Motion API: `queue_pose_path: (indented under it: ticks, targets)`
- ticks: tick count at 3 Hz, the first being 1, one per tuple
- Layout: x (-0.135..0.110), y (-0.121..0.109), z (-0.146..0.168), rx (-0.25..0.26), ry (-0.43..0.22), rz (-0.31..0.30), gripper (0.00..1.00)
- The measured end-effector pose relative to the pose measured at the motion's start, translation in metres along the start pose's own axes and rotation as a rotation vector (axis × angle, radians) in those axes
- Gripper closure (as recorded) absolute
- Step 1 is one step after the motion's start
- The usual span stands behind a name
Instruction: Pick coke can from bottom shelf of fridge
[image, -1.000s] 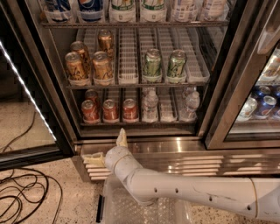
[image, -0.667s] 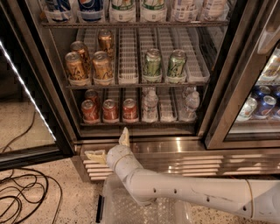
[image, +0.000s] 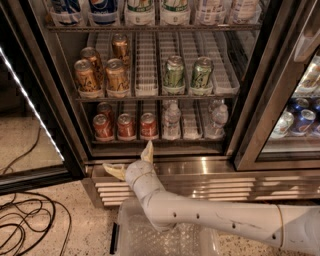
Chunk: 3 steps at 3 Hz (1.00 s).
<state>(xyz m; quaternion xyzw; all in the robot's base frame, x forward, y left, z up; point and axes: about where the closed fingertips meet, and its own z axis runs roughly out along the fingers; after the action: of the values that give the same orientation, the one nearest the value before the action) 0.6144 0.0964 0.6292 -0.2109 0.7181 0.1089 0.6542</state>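
Several red coke cans stand at the left of the bottom shelf (image: 165, 142) of the fridge (image: 200, 167): three in a front row, the left coke can (image: 102, 128), the middle one (image: 125, 126) and the right one (image: 148, 125), with another behind the left one. My gripper (image: 131, 161) hangs in front of the steel sill, just below the shelf edge. It is open, with one finger (image: 147, 151) pointing up under the right-hand coke can and the other pointing left. It holds nothing.
Clear water bottles (image: 171, 121) stand right of the coke cans. Gold-brown cans (image: 116, 77) and green cans (image: 174, 74) fill the rack above. The left door (image: 30, 107) is swung open. Black cables (image: 30, 220) lie on the floor; a clear plastic bin (image: 165, 240) sits under my arm.
The gripper has edged slightly right and forward toward the bottom shelf edge. The cans have not moved.
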Motion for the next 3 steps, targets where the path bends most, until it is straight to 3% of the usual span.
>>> queue_pose_path:
  ticks: [1, 3]
  targets:
    - [-0.0074, -0.0186, 0.0107, 0.044, -0.028, -0.017, 0.0]
    - [-0.0097, -0.0214, 0.016, 0.066, -0.058, -0.026, 0.03]
